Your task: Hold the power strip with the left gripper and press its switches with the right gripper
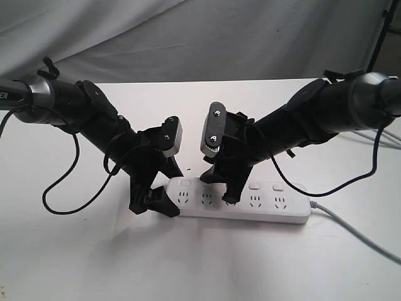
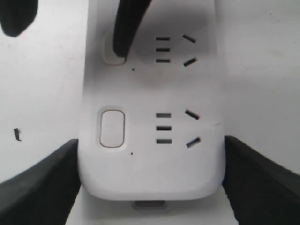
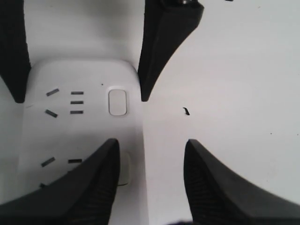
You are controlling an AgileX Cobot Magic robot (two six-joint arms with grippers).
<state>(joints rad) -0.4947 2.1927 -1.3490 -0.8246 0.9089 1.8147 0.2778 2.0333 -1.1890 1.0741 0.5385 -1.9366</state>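
Observation:
The white power strip [image 1: 250, 208] lies across the table, its grey cord [image 1: 357, 235] leaving the right end. My left gripper [image 1: 155, 202] is shut on the strip's left end. In the left wrist view the left gripper [image 2: 150, 140] has one black finger [image 2: 42, 187] against each long side. The end switch [image 2: 112, 128] is uncovered. My right gripper [image 1: 229, 191] stands open over the strip, seen as the right gripper [image 3: 149, 149] in its own view. One of its fingers [image 3: 101, 178] rests on the second switch [image 3: 124, 169], and the other finger hangs over bare table.
The white table [image 1: 200, 263] has a grey cloth backdrop [image 1: 219, 31] behind it. A loose black cable loop [image 1: 62, 194] hangs from the left arm, and another cable [image 1: 351, 179] trails from the right arm. A small dark mark [image 3: 186, 111] sits on the table beside the strip.

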